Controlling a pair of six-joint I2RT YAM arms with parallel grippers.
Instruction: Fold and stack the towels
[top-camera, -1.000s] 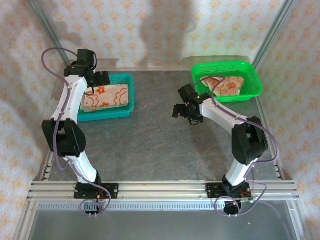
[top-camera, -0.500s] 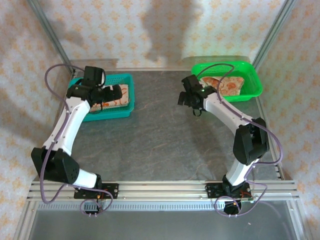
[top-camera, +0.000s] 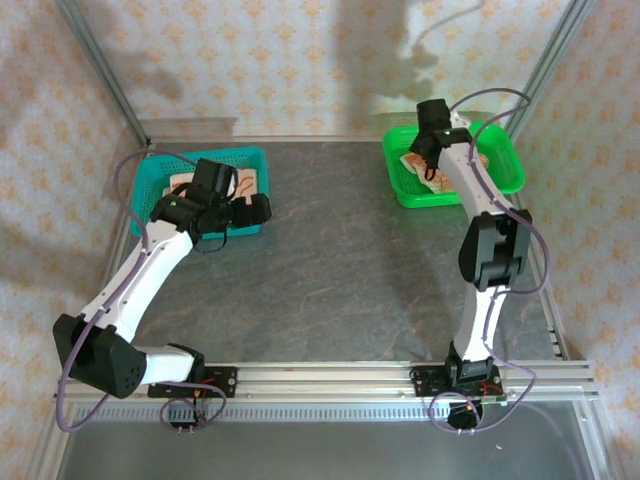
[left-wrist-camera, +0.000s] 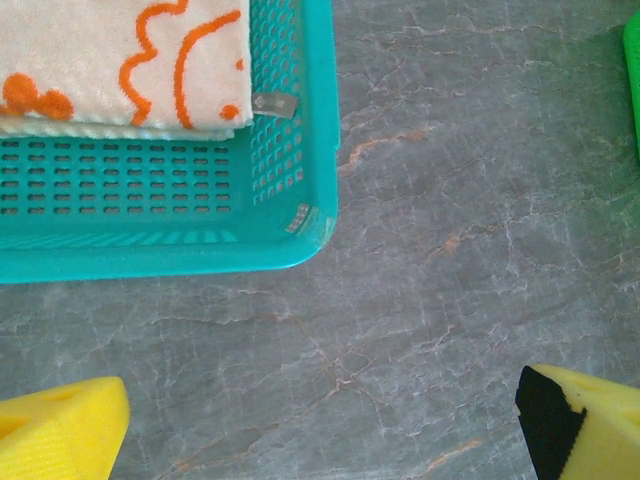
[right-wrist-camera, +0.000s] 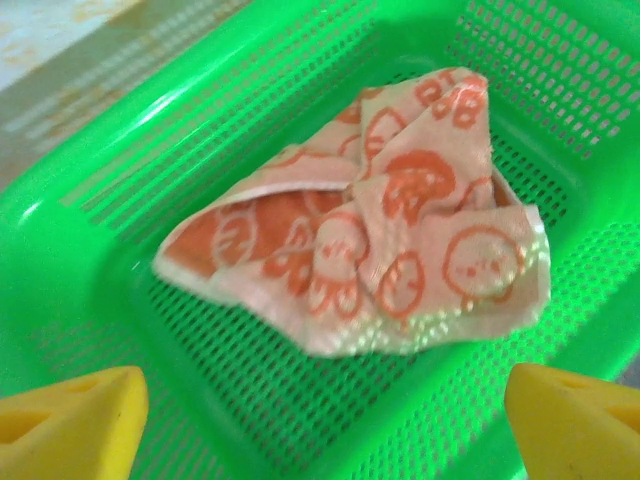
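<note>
One crumpled towel (right-wrist-camera: 370, 260), long axis left-right, in green basket (right-wrist-camera: 200, 120)

In front of me, the grey, marble-veined flat surface (top-camera: 330, 270) carries a teal perforated plastic basket (left-wrist-camera: 150, 190) at its far left and a bright green perforated plastic basket (right-wrist-camera: 110, 260) at its far right, well apart.

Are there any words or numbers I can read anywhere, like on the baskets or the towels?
No text here can be read.
On the folded towel in the teal basket, a small grey tag: too small to read.
On the crumpled towel in the green basket: cartoon prints, no letters.
</note>
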